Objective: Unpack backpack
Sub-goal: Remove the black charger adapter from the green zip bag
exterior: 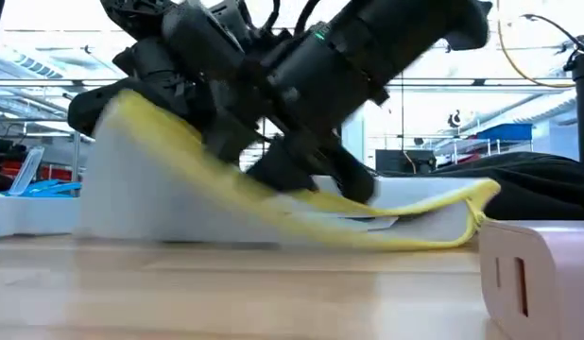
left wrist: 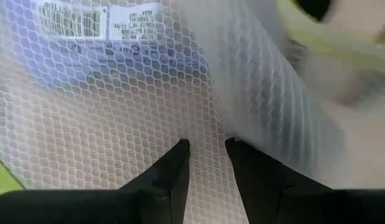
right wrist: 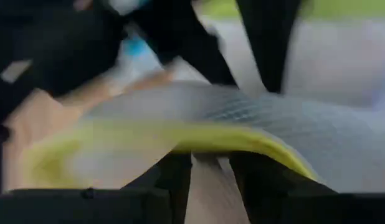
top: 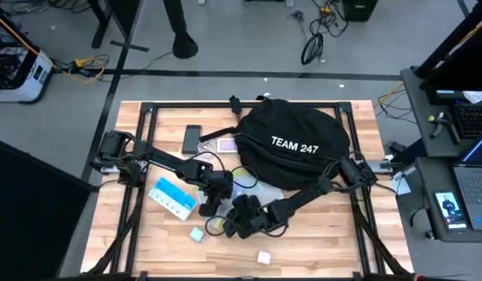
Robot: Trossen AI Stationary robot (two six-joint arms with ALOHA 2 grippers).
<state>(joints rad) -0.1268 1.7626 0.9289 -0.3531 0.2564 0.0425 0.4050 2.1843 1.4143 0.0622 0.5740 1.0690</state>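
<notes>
The black backpack (top: 295, 144) with white "TEAM 247" lettering lies on the far middle of the table. In front of it a white mesh pouch with a yellow edge (exterior: 179, 189) is raised at one end, while its other end (exterior: 462, 222) rests on the wood. Both grippers meet over the pouch. My left gripper (top: 214, 199) comes from the left and my right gripper (top: 239, 222) from the right. In the left wrist view the mesh (left wrist: 118, 106) fills the picture in front of the parted fingers. My left gripper has the pouch's white mesh face (left wrist: 208, 134) in front of its two fingertips, which stand apart. Whether any of it runs between them, in one layer or several, I cannot tell. The pouch end on this side is lifted off the table. My right gripper holds the pouch at its yellow edge (right wrist: 211, 140), which runs across the two fingertips (right wrist: 177, 171). The fingers come slanting down from the table's right. The pouch is tilted, with its far end on the table.
A blue and white box (top: 172, 197) lies left of the grippers. A dark phone (top: 192, 139) and a pink item (top: 225, 144) lie beside the backpack. A small teal object (top: 196, 233) and a white block (top: 264, 257) sit near the front edge.
</notes>
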